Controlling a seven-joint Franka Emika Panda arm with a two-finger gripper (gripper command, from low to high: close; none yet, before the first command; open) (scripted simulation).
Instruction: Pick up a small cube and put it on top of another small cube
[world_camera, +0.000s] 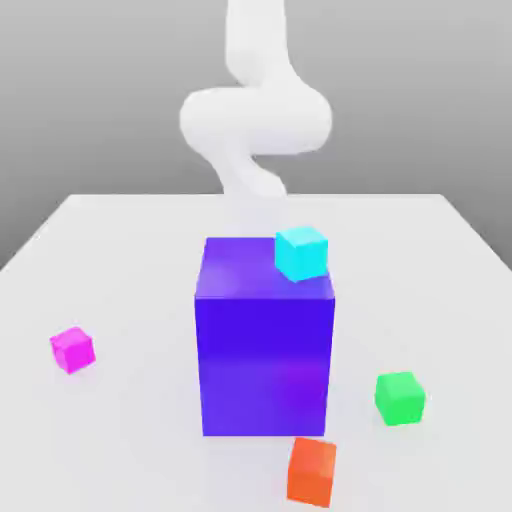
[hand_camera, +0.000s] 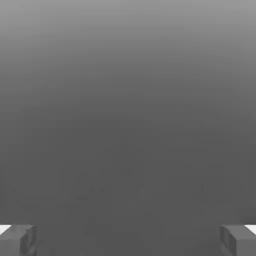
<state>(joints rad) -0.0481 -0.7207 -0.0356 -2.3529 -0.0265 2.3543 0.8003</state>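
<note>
The small cube (world_camera: 72, 350), bright magenta, sits alone on the white table (world_camera: 120, 250) at the exterior view's left. A big blue-purple block (world_camera: 265, 345) stands in the middle, with a small cyan cube (world_camera: 301, 252) resting on its top near the far right corner. My white arm (world_camera: 255, 120) rises behind the block, folded over itself. In the hand view my gripper (hand_camera: 128, 240) is open: its two grey fingertips (hand_camera: 17, 240) stand far apart with nothing between them, facing a plain grey background.
A green cube (world_camera: 400, 398) lies on the table to the right of the big block. An orange-red cube (world_camera: 312, 471) lies in front of the block, near the table's front edge.
</note>
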